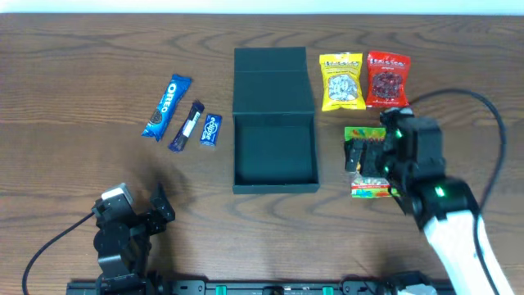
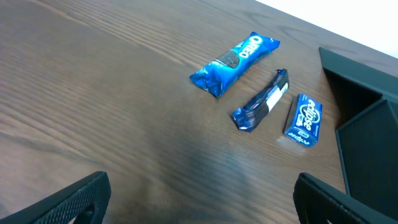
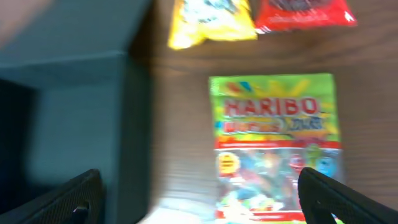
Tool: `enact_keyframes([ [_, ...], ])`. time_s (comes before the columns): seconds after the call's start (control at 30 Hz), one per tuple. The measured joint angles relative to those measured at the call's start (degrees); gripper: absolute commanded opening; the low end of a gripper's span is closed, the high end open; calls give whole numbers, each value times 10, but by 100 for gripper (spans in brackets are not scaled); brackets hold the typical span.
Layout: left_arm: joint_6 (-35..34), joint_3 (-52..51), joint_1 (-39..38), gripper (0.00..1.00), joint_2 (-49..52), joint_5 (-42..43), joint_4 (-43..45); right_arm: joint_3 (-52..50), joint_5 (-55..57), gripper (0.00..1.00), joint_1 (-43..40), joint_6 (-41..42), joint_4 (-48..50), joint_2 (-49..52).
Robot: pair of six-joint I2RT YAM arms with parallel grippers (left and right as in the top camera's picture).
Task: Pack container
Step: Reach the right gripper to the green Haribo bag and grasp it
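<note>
Your right gripper [image 3: 199, 186] is spread wide, its two dark fingers showing at the lower corners of the wrist view. It hangs over the Haribo bag [image 3: 277, 146], a green bag with HARIBO in red capitals across it; the smaller print below is blurred, and you cannot tell from these views whether the fingers touch the bag. Your left gripper [image 2: 200, 186] is likewise parted, over the bare wood of the table [image 1: 65, 65] on its near left side. You find the container [image 1: 275, 156] at the middle of the table, dark green and open, its flap lid laid back on the far side. To its left lie three blue items, apart from one another: an Oreo packet [image 2: 235, 62] with OREO in white letters, a dark blue bar wrapper [image 2: 262, 102] whose white label is too small to read, and an Eclipse pack [image 2: 304, 120] lettered "eclipse". Beyond the Haribo bag, a yellow packet [image 1: 341, 81] and a red packet [image 1: 387, 79] lie side by side, their lettering unreadable.
</note>
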Motion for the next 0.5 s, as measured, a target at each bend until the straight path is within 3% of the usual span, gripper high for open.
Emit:
enact_keyframes([
  [0.5,0,0,0,95,0,0,0,3,45,94,-37,-27,53,232],
])
